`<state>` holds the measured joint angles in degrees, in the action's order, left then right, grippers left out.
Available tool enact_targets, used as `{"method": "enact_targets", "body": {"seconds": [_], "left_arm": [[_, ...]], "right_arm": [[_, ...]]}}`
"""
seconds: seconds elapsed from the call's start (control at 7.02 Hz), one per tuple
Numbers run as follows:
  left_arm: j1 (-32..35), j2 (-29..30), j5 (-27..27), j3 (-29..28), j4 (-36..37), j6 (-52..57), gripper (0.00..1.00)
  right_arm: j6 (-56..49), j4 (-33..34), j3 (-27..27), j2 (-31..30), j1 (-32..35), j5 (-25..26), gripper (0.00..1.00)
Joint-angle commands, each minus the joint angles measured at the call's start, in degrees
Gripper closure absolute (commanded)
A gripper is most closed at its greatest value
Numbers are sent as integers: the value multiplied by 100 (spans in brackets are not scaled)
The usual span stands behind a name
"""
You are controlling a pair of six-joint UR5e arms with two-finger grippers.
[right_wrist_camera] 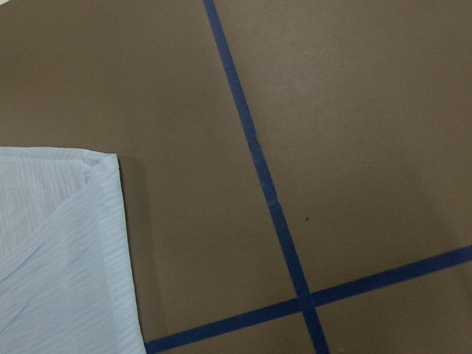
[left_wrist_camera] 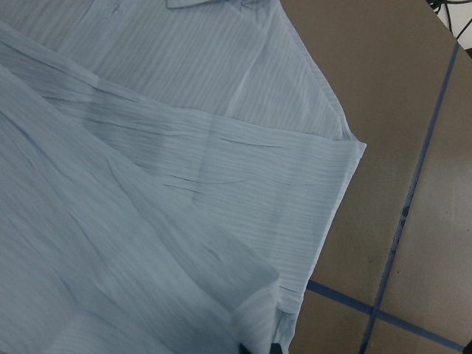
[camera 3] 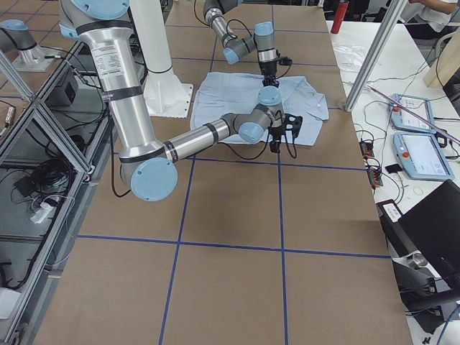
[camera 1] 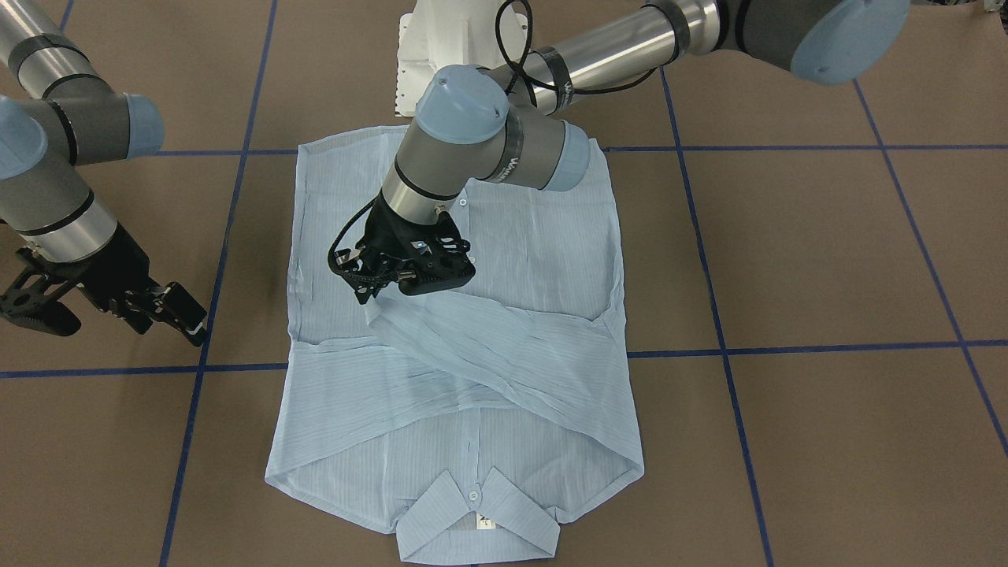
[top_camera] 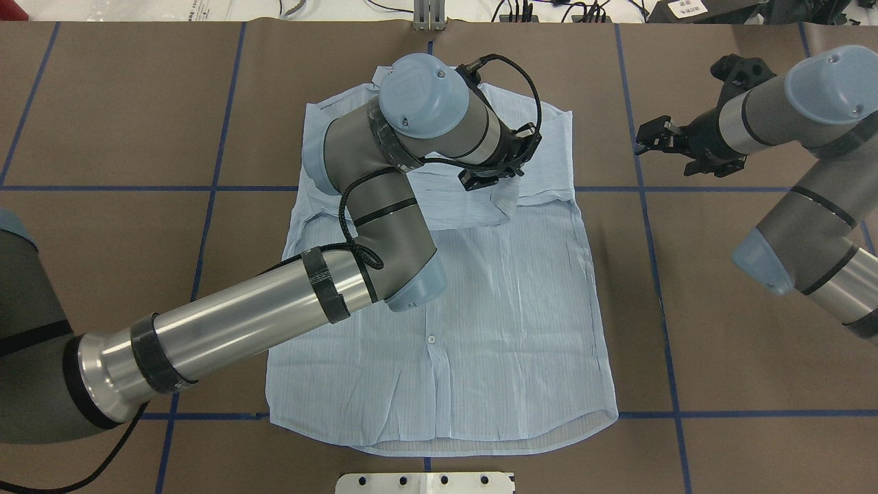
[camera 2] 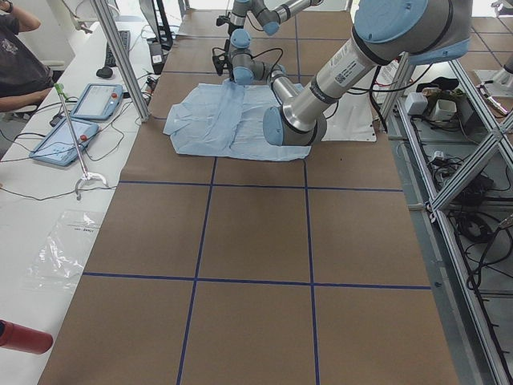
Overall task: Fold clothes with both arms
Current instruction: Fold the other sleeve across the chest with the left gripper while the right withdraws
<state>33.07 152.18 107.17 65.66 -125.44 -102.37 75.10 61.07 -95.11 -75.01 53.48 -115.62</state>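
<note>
The light-blue striped shirt (camera 1: 535,252) (top_camera: 507,309) lies flat on the brown table, buttons up, with its collar (camera 1: 472,520) on the side away from the robot. One sleeve (camera 1: 504,339) is folded slantwise across the chest. My left gripper (camera 1: 378,295) (top_camera: 490,180) hovers low over the shirt's middle, shut on that sleeve's end. The left wrist view shows the cloth (left_wrist_camera: 184,147) running up to the dark fingertips at the bottom edge. My right gripper (camera 1: 177,311) (top_camera: 651,137) hangs open beside the shirt, over bare table. A shirt corner (right_wrist_camera: 51,258) shows in the right wrist view.
Blue tape lines (camera 1: 709,350) divide the table into squares. The white pedestal base (camera 1: 441,47) stands at the robot's side. Beyond the far table edge are tablets (camera 2: 96,100), a plastic bag (camera 2: 68,245), a red bottle (camera 2: 24,337) and a seated person (camera 2: 20,56).
</note>
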Motion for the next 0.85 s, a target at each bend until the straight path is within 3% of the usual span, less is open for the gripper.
{"method": "enact_targets", "body": {"seconds": [0.0, 0.14, 0.43, 0.57, 0.71], "left_arm": [[-19, 162, -56, 87, 11, 33, 0], [-11, 24, -47, 592, 72, 24, 0], [-2, -1742, -29, 2932, 99, 50, 0], [33, -2292, -29, 3501, 160, 250, 0], [77, -2472, -81, 3611, 273, 539, 0]], "right_arm": [[57, -7, -85, -40, -21, -5, 0], [292, -16, -321, -66, -335, 30, 0], [1895, -16, -909, -136, -1352, 641, 0], [2408, 45, -1139, -206, -2097, 1350, 0], [2848, 115, -1324, -407, -2835, 1975, 0]]}}
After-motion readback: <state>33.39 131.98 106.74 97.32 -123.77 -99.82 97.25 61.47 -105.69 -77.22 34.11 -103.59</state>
